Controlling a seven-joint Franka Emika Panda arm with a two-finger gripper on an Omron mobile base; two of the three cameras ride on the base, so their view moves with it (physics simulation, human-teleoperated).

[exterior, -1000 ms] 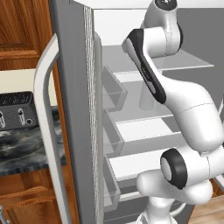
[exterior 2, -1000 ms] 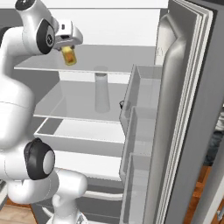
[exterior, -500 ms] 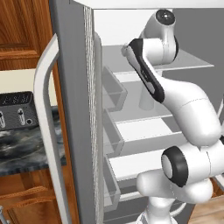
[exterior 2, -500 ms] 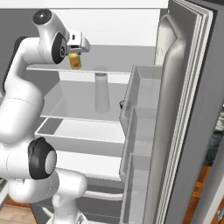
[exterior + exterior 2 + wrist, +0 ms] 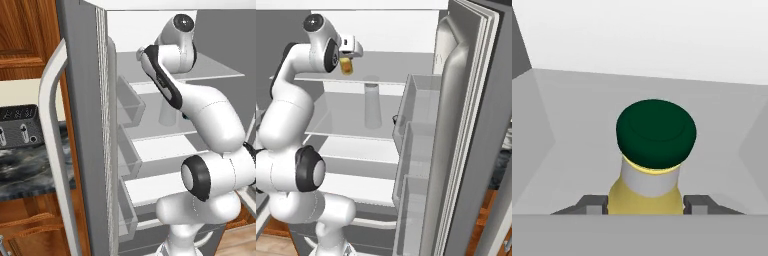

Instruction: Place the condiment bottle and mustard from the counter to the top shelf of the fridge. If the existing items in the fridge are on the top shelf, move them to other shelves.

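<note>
1. The fridge [image 5: 471, 125] stands open, its top shelf [image 5: 391, 75] pale and bare on the right.
2. My gripper [image 5: 646, 204] clamps the mustard [image 5: 649, 165], hovering over that shelf's left.
3. Placing step: I judge lowering and releasing comes next.

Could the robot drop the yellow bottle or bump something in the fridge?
Maybe. The gripper holds the mustard near its top, so it could tip when set down. It hangs above the top shelf; letting go early could make it fall. The pale jug stands on the shelf below, apart from it, so a bump looks unlikely.
</note>
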